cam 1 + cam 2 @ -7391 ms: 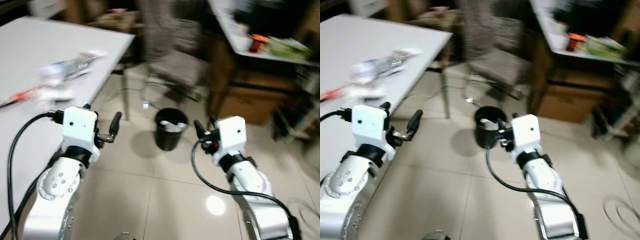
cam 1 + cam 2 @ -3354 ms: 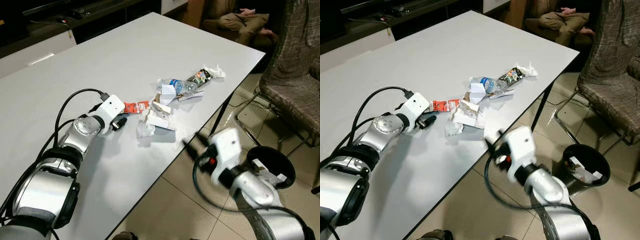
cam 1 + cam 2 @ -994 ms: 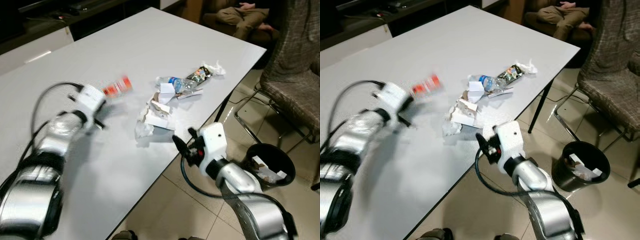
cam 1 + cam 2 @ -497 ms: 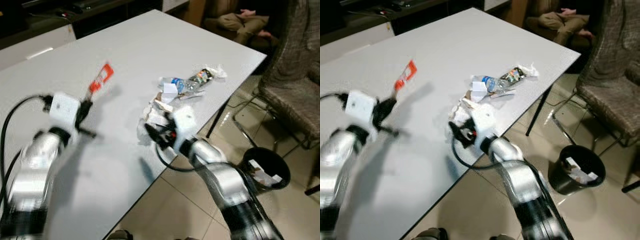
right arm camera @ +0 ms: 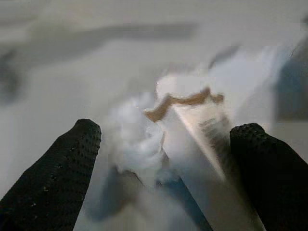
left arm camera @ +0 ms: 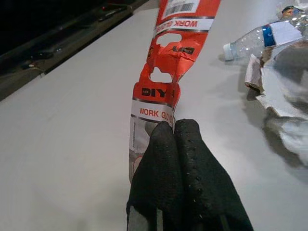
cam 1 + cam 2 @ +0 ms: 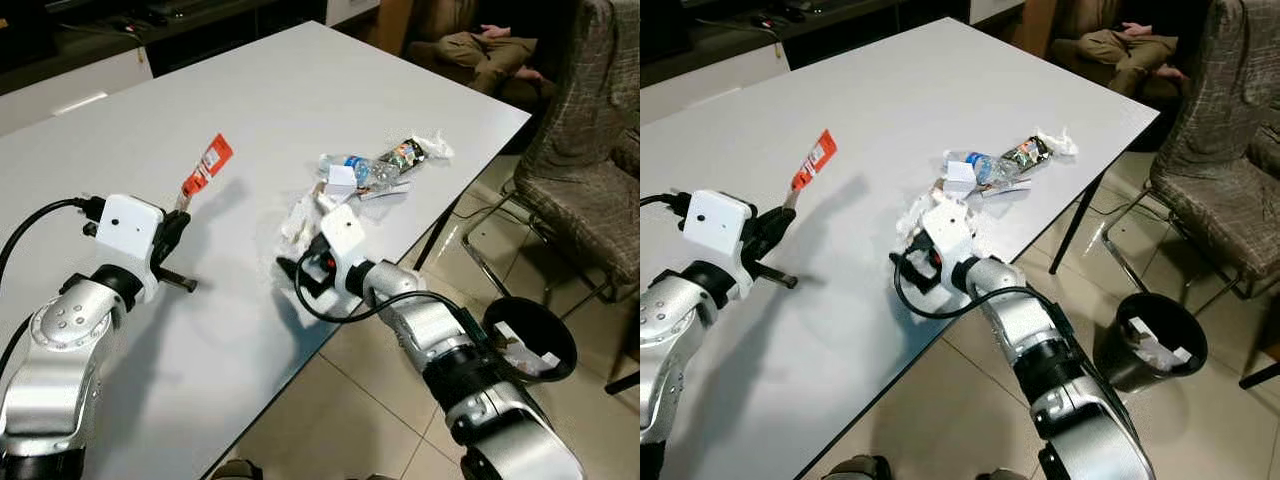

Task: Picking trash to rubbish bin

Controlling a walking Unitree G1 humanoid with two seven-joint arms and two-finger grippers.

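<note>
Aloft, red wrapper (image 7: 207, 167) upright, lower end in closed left pincer (image 6: 174, 129); right pincer (image 5: 163, 139) wide.

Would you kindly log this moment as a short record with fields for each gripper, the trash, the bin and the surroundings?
left gripper: shut on the red wrapper, holding it up above the white table
right gripper: open, fingers spread either side of crumpled white paper near the table's edge
remaining trash: plastic bottle, torn carton and other scraps in a loose pile
bin: black rubbish bin on the tiled floor off the table, already holding some trash
surroundings: chair beyond the bin; person seated past the table
</note>
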